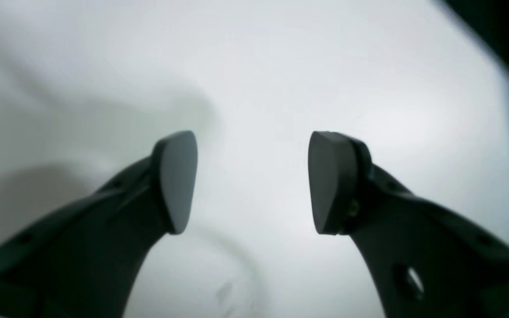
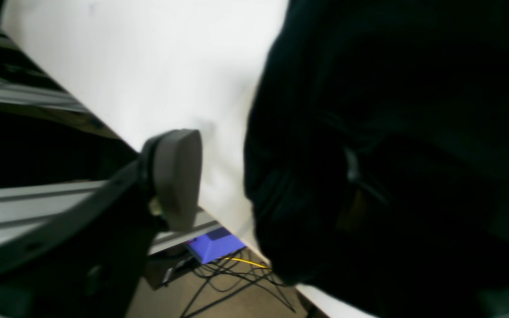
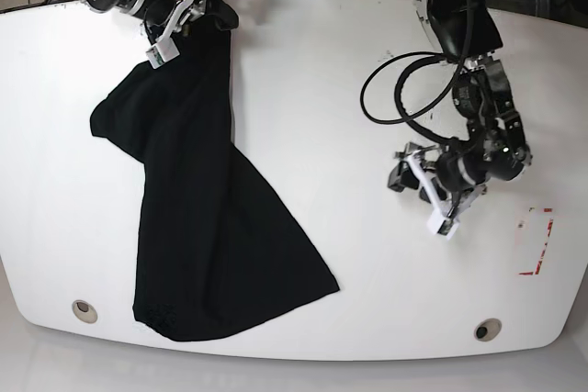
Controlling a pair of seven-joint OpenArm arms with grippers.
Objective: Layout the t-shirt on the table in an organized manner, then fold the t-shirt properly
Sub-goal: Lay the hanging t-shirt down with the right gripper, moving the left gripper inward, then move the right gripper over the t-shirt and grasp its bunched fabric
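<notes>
Plain black t-shirt [image 3: 197,199] lies long and creased on the white table [image 3: 322,89]. The left gripper [image 1: 252,181] gapes empty; the right gripper [image 3: 179,20], at the shirt's top, is parted. The right wrist view alone shows floor cables [image 2: 237,278].

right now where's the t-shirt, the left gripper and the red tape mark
t-shirt [image 3: 207,218], base view, middle of the black cloth
left gripper [image 1: 252,181], left wrist view, gap between its open fingers
red tape mark [image 3: 539,240], base view, its right side

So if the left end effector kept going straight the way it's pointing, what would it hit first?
Most likely bare table. The left end effector is open with only white tabletop ahead; the t-shirt lies well off to the side. Depth is unclear.
</notes>
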